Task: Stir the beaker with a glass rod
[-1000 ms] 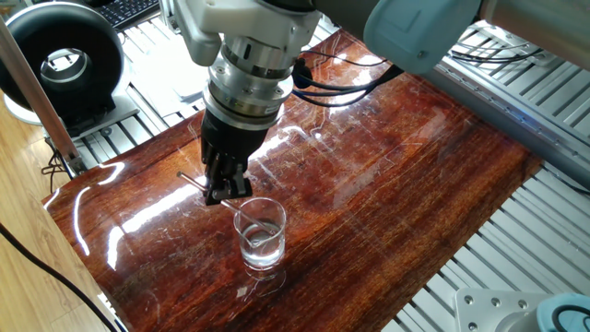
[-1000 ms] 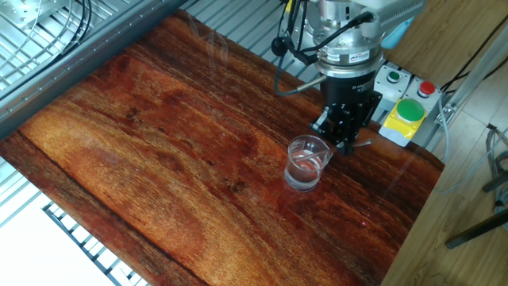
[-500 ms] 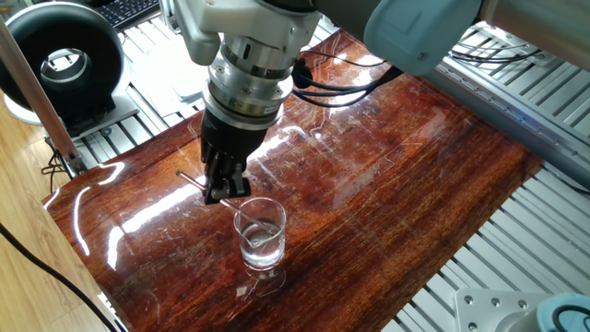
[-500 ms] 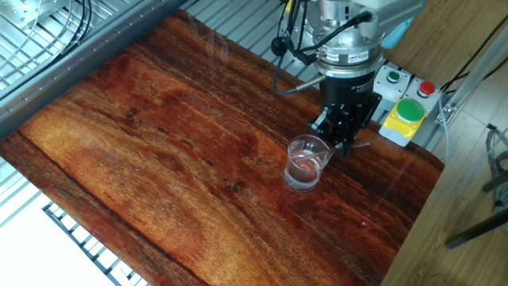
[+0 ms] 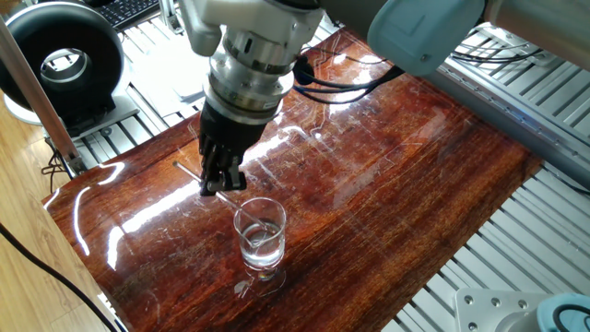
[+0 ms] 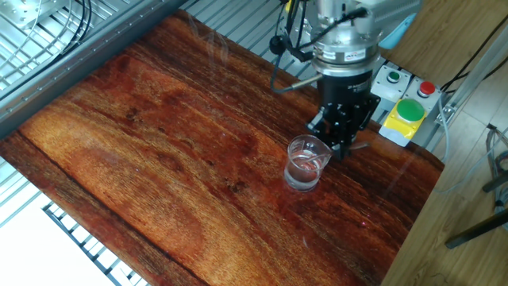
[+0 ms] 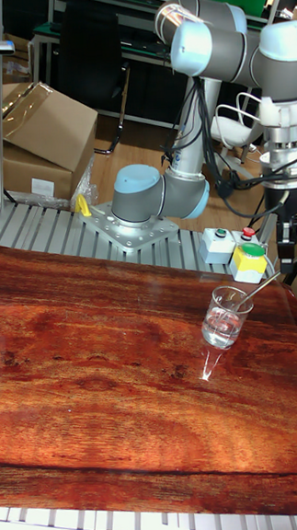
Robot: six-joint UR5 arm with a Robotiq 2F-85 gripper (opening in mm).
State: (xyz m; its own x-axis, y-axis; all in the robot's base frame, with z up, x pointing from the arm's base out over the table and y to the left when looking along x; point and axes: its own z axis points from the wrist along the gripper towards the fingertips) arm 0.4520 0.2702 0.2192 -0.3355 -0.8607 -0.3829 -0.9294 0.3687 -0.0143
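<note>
The beaker [image 5: 259,236] is a small clear glass with clear liquid, standing upright on the glossy wooden tabletop [image 5: 396,157]. It also shows as the beaker [image 6: 306,162] and the beaker [image 7: 227,315] in the other views. My gripper [image 5: 218,185] hangs just beside and above its rim, shut on the glass rod [image 5: 189,172]. The rod slants down from the fingers over the rim, with its lower end inside the beaker in the liquid. Its upper end sticks out behind the gripper [image 6: 341,148]. In the tall view the glass rod [image 7: 261,289] leans from the right into the glass.
A box with a green button [image 6: 410,110] and a red button [image 6: 427,89] sits close behind the gripper at the table's corner. A black round device [image 5: 60,57] stands off the table's far left. Ribbed metal frame [image 5: 516,92] surrounds the tabletop.
The gripper has shifted slightly sideways near the beaker's rim, carrying the rod with it. The rod's lower end stays in the liquid and the beaker has not moved.
</note>
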